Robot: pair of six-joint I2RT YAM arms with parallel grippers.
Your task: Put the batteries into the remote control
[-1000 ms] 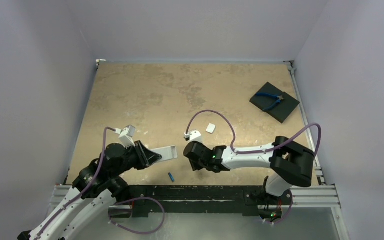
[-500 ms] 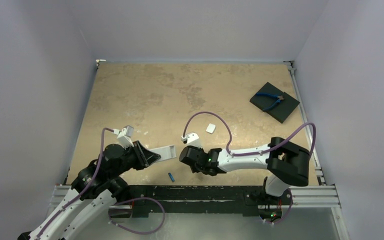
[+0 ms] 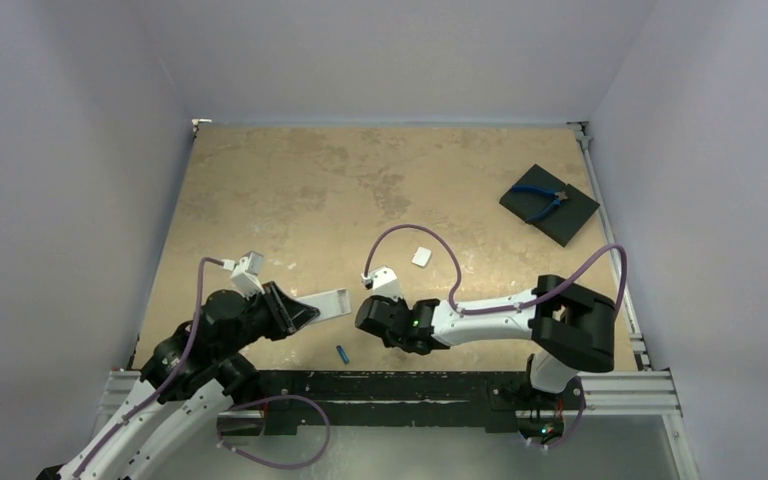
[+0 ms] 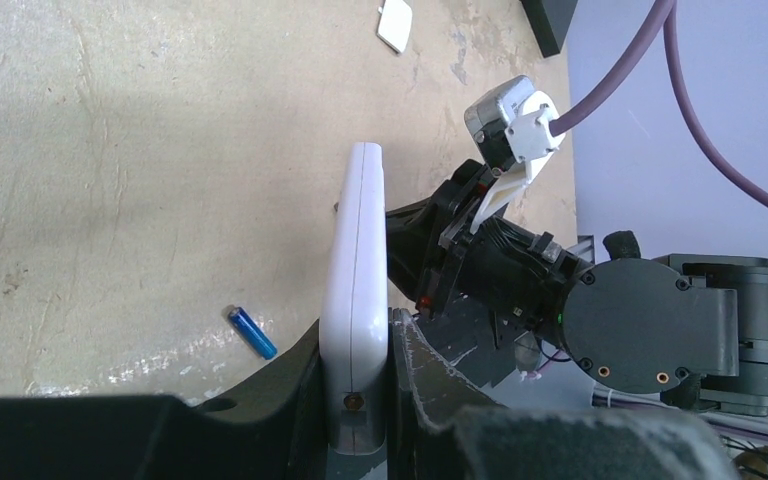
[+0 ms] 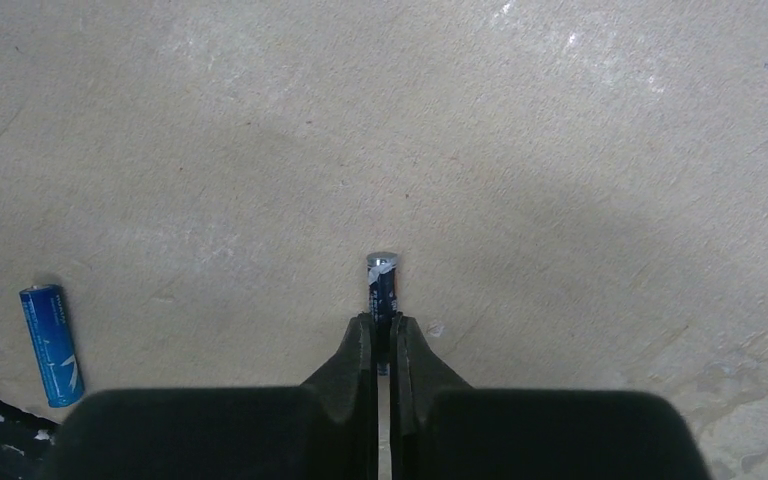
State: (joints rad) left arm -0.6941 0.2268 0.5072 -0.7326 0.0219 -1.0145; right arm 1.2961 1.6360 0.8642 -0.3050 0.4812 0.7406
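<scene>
Dark battery pinched by the right gripper, end poking out ahead — left gripper clamps the remote control.

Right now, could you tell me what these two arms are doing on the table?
The left gripper is clamped on the white remote control, holding it on edge. The right gripper pinches the dark battery in its fingertips, close beside the remote but not yet in it. The blue battery lies loose on the table near the front edge. A small white piece lies farther back, and blue-handled pliers rest on a black pad at the far right.
</scene>
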